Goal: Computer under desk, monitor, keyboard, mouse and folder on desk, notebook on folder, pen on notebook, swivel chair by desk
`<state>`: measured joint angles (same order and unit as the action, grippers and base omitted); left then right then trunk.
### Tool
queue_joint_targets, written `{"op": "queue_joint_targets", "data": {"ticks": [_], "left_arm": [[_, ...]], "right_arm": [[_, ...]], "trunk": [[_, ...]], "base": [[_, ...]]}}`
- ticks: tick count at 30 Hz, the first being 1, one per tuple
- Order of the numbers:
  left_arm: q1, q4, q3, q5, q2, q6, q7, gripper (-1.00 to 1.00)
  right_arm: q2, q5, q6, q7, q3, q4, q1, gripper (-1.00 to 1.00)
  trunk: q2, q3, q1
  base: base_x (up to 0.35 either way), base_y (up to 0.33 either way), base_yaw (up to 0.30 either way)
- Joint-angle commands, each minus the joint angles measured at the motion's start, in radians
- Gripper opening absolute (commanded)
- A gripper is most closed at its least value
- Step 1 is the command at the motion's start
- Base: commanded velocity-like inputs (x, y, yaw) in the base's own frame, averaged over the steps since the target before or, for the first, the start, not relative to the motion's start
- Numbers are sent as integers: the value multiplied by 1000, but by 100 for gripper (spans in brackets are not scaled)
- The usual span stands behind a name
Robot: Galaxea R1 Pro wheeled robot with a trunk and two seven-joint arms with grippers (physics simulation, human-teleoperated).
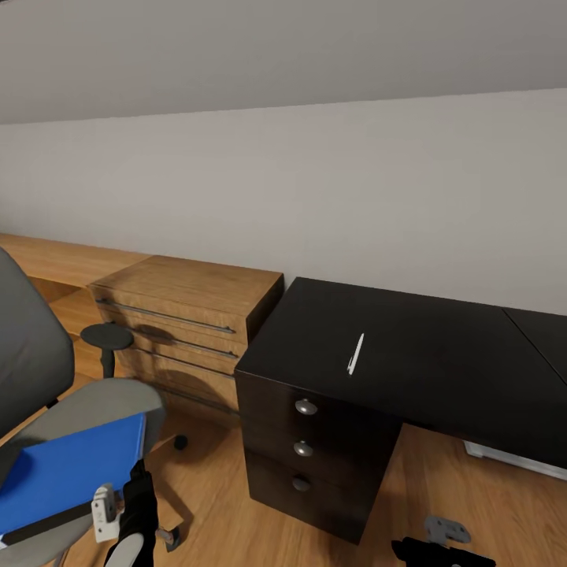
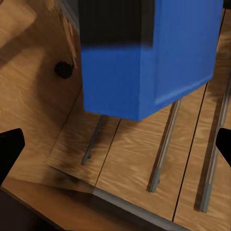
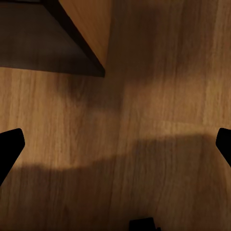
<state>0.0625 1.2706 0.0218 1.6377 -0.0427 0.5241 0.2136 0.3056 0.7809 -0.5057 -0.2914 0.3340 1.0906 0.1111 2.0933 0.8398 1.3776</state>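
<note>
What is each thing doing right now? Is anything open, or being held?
folder: lying flat on the chair seat, not held
pen: lying on the desk top
desk drawers: all shut
wooden dresser drawers: shut
swivel chair: beside the desk, upright
left gripper: open, empty
right gripper: open, empty

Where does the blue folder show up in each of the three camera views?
Head view: the folder lies on the swivel chair seat, lower left.
Left wrist view: the folder takes the upper middle, above the wooden drawers.
Right wrist view: not in it.
Shared landmark: the wood floor.
</note>
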Motion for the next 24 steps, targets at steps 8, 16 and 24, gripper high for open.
{"op": "queue_joint_targets", "data": {"ticks": [8,16,24], "left_arm": [[0,-2,-24,3,0,5,4,100],[0,0,-31,1,0,5,4,100],[0,-1,-42,1,4,5,4,100]], "right_arm": [[1,11,0,-10,3,2,1,100],[1,11,0,-10,3,2,1,100],[1,11,0,-10,5,2,1,100]], "trunk": [[0,1,0],[0,1,0],[0,1,0]], "base": [[7,0,0],[1,0,0],[0,0,0]]}}
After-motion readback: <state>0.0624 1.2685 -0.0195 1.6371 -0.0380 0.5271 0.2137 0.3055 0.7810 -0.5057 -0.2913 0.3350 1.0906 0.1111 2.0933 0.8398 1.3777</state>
